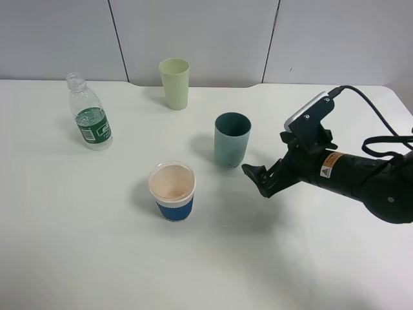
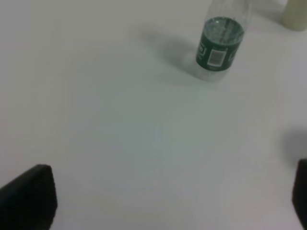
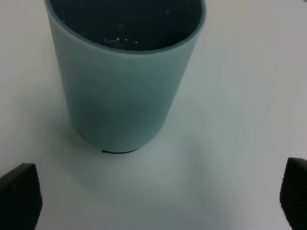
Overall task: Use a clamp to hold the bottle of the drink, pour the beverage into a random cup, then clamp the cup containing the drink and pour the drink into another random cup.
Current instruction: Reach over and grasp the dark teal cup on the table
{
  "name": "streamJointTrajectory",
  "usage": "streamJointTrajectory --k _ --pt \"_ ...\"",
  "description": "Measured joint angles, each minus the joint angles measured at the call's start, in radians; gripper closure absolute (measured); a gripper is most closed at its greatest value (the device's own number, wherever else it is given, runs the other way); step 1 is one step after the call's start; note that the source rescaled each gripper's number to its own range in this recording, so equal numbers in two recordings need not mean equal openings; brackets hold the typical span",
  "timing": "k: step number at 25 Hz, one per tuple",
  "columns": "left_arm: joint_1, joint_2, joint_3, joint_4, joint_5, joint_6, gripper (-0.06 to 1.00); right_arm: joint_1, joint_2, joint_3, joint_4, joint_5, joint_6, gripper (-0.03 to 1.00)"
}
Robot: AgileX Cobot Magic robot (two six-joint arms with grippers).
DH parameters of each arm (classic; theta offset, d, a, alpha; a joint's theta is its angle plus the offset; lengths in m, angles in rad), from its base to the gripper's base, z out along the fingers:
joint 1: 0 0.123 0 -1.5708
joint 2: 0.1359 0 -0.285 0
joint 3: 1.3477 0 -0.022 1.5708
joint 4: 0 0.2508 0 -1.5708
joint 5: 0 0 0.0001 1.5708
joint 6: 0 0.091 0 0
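**Three cups & one bottle on a white table, both grippers wide open**

Hard to see: the left arm is outside the high view. Only the two dark fingertips of the left gripper (image 2: 165,196) show, cut off at the frame edges in its wrist view. They sit far apart, so the jaws are wide open over bare table w/ nothing held. The bottle (image 2: 219,43) stands upright well ahead, its top cropped.

The right gripper (image 1: 258,177) reaches in from the right, jaws also wide & holding nothing. The teal cup (image 3: 124,76) stands upright just ahead of its tips, not touching. The cup's inside is dark w/ a few glints; can't tell if there is liquid or how much. Both wrist views are soft & blurry.

Surface & room: a plain white table (image 1: 77,258), w/ a pale grey panelled wall (image 1: 193,32) w/ dark seams behind. The bottle is far left. A pale yellow-green tumbler (image 1: 175,83) stands at the back. The teal cup is mid-table, & the blue-banded cup (image 1: 171,191) stands near it, closer to the front. A black cable (image 1: 381,123) loops off the right arm.

Writing: a green label (image 1: 95,129) w/ white print & a barcode (image 2: 217,57), plus an orange sticker (image 1: 330,165) on the right arm. None of it is readable.
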Motion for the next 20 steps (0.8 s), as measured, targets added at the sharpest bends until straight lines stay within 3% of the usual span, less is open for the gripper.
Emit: streamJointTrajectory --k 4,8,20 --pt "0.0 0.0 0.0 0.0 0.0 0.0 -0.06 0.0 0.066 0.0 -0.012 -0.121 -0.005 0.07" --pt "0.0 0.0 0.0 0.0 0.0 0.0 -0.06 0.0 0.123 0.0 -0.05 -0.201 -0.005 0.11" --pt "0.0 0.0 0.0 0.0 0.0 0.0 -0.06 0.0 0.196 -0.055 -0.039 -0.263 -0.005 0.11"
